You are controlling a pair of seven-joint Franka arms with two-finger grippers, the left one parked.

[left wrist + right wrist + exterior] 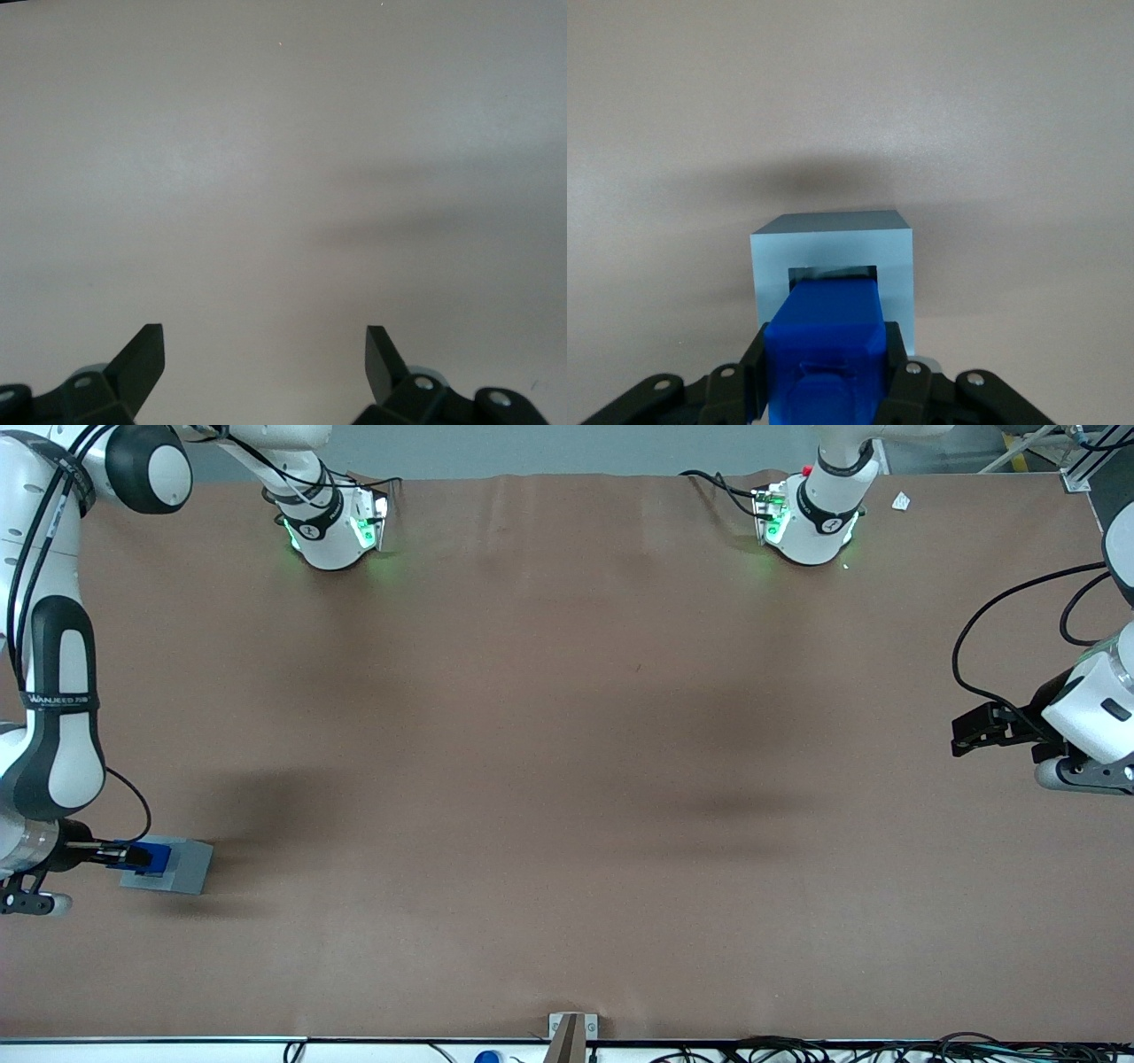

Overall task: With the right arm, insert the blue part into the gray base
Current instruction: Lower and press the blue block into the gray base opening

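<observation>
Gripper (826, 381) clamped on blue part (826, 341), directly over gray base (833, 243), lower end at the square recess, all in the air above brown table (567, 779) toward working arm's end.

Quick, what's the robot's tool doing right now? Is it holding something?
Right arm's tool: closed on the blue part, holding it right over the gray base, at the working arm's end of the table.
</observation>
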